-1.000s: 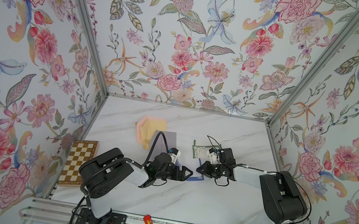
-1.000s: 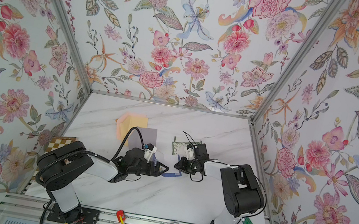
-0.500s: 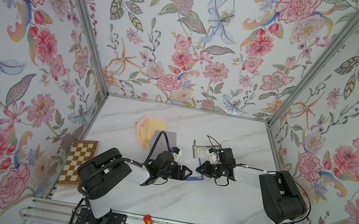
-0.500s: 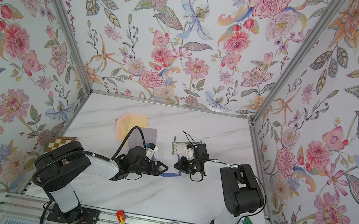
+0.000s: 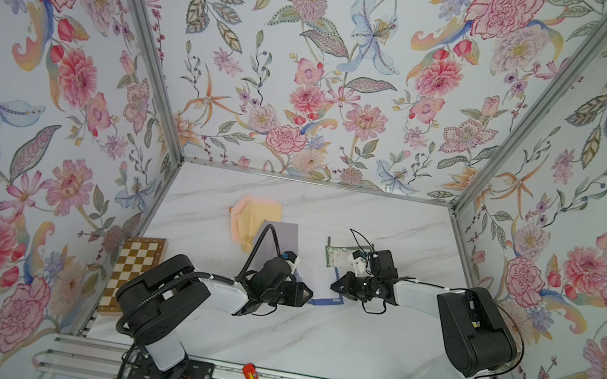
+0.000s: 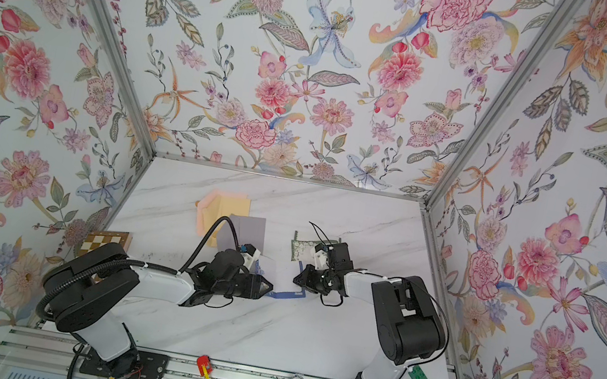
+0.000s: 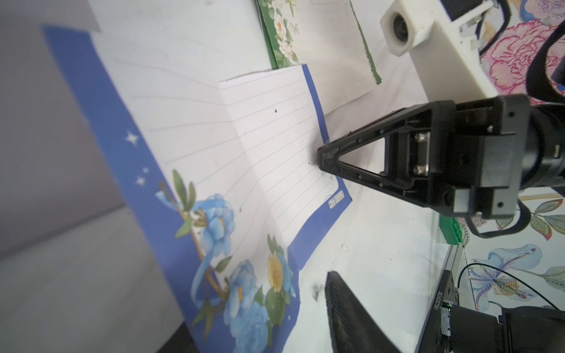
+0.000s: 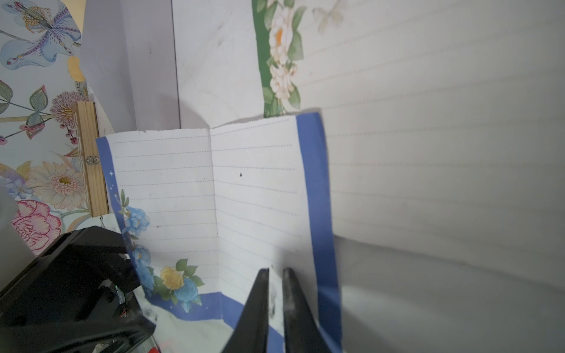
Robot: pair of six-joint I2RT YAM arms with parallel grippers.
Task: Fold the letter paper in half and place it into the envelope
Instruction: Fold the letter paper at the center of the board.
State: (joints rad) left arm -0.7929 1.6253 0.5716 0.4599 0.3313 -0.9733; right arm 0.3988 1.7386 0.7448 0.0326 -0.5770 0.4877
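We see a white marble counter. At its far left lies a peach envelope, with a lavender sheet overlapping its near edge. A green-bordered sheet lies right of them. Nearer us lies the creased blue-bordered letter paper, one half flat, the other curling up.

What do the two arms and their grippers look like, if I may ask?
The left arm and right arm have white links and bulky black joint housings. Black cables loop over each wrist beside a white camera block. The right gripper is black with tapering, triangular fingers.
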